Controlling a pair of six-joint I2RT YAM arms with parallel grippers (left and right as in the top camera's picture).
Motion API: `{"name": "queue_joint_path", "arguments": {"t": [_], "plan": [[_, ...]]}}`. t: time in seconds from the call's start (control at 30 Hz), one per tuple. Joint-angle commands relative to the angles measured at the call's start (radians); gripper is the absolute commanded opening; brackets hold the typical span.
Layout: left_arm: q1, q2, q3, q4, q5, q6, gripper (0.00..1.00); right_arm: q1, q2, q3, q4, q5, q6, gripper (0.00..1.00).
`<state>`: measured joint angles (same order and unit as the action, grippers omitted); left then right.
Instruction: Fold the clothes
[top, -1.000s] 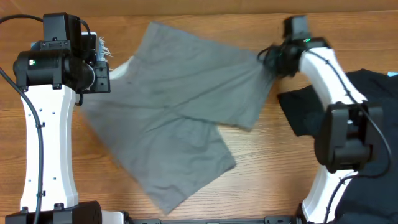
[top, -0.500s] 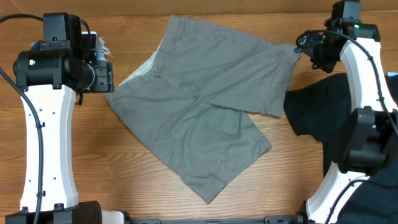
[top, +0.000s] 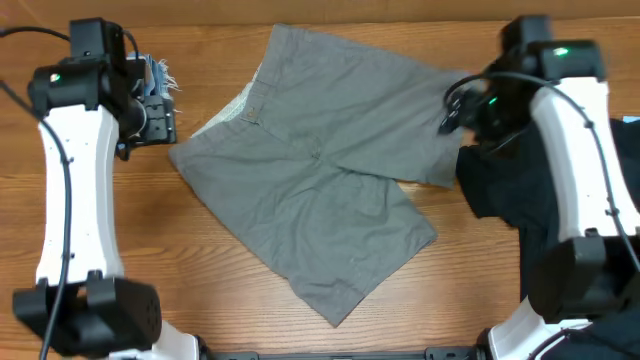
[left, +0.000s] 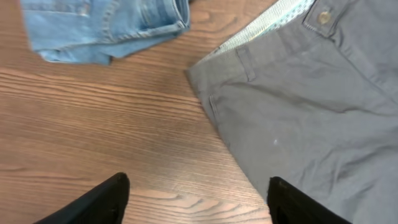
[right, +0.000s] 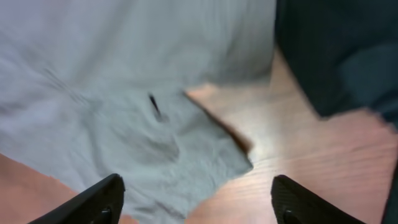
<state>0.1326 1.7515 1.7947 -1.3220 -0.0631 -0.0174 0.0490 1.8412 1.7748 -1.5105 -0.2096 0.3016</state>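
The clothes, grey-khaki shorts (top: 320, 165), lie spread flat on the wooden table (top: 130, 250), waistband toward the left and the two legs pointing right and toward the front. My left gripper (top: 162, 115) hovers just left of the waistband corner. In the left wrist view it (left: 198, 186) is open over bare wood, with the shorts (left: 311, 106) and their button to the right. My right gripper (top: 465, 105) is above the far leg's hem. In the blurred right wrist view it (right: 196, 186) is open and holds nothing, with the shorts' edge (right: 124, 93) beneath.
Small frayed light-blue denim shorts (left: 106, 25) lie at the far left, behind my left gripper (top: 160, 75). A large black T-shirt (top: 500, 185) is heaped at the right, close to the shorts' hem (right: 336, 50).
My right gripper let go of the far leg and opened after pulling the shorts rightward and flat. It now sits back over the hem. My left gripper opened wider.
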Motion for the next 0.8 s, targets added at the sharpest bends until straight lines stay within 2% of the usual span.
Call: {"name": "queue_joint_path", "arguments": {"t": [0.0,0.13,0.3,0.53,0.57,0.63,0.77], "plan": [[0.001,0.080,0.007,0.002,0.016,-0.013,0.75,0.047,0.008,-0.160,0.031,0.007,0.010,0.74],[0.000,0.142,0.007,-0.006,0.047,-0.005,0.65,0.056,0.008,-0.355,0.144,0.006,0.033,0.72],[0.000,0.154,0.007,-0.009,0.051,-0.005,0.66,0.054,0.008,-0.564,0.282,-0.007,0.027,0.68],[0.000,0.154,0.007,-0.010,0.053,-0.005,0.66,0.054,0.008,-0.713,0.451,-0.058,0.009,0.59],[0.000,0.154,0.007,-0.010,0.053,-0.004,0.66,0.054,0.008,-0.724,0.475,-0.058,0.009,0.56],[0.000,0.154,0.007,-0.010,0.053,-0.004,0.66,0.052,0.008,-0.734,0.511,-0.057,0.008,0.36],[0.000,0.154,0.007,-0.014,0.053,0.011,0.66,0.022,0.006,-0.679,0.447,0.051,0.010,0.06]]}}
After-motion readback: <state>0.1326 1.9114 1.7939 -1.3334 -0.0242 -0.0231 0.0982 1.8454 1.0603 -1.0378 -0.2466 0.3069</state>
